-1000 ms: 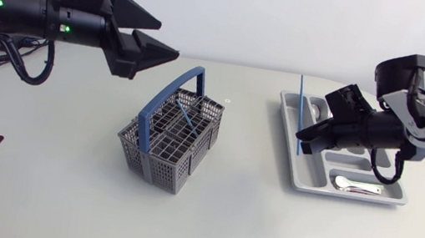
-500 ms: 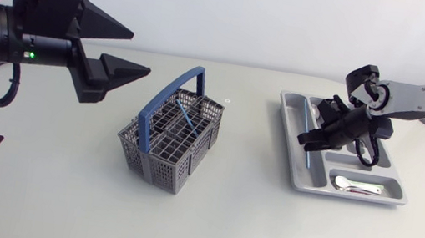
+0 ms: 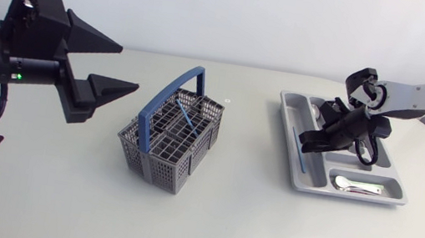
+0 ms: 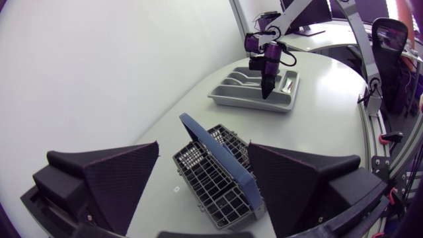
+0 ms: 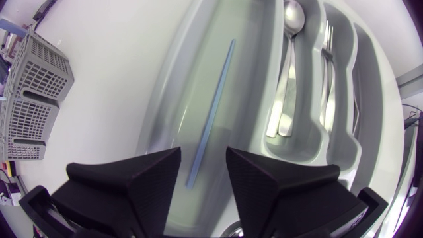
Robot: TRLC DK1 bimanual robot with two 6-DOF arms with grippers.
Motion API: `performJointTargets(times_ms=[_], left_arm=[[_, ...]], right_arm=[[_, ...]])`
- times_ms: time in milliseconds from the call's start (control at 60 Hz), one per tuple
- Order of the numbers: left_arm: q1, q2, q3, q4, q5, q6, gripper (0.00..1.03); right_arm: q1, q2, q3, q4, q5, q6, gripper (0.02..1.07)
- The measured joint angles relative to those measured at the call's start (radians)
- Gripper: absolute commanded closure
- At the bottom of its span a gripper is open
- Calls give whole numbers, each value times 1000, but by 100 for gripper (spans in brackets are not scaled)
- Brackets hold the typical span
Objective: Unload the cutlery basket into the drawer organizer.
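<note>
Down went the blue stick (image 5: 211, 112) into the organizer (image 5: 251, 66) — right gripper (image 5: 201, 158) half open, empty. Other stick (image 3: 184, 116) in the basket (image 3: 160, 162) looks light, slippery — pinch its top.

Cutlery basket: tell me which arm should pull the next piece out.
Left, I'd say. The left gripper hangs open near the cutlery basket, facing it, while the right gripper is open across the table over the drawer organizer, above the blue stick lying in it.
</note>
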State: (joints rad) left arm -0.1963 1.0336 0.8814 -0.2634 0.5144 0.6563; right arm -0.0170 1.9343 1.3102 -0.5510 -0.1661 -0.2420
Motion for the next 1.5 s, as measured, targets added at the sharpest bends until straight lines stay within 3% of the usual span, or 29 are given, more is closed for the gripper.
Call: performJointTargets(times_ms=[350, 633, 867, 1067, 1233, 1500], left_arm=[[24, -66, -71, 15, 0, 26, 5], [37, -67, -137, 11, 12, 72, 5], [55, -71, -155, -48, 80, 138, 5], [66, -76, -163, -88, 111, 200, 5], [85, -78, -171, -99, 137, 243, 5], [118, -75, -187, -105, 163, 288, 4]], right_arm=[[317, -360, -190, 222, -100, -77, 19], [444, -389, -226, 279, -256, -152, 19], [512, -380, -225, 336, -307, -204, 19], [565, -312, -225, 396, -292, -283, 19], [600, -236, -223, 454, -222, -333, 19], [648, -199, -179, 532, -143, -347, 27]])
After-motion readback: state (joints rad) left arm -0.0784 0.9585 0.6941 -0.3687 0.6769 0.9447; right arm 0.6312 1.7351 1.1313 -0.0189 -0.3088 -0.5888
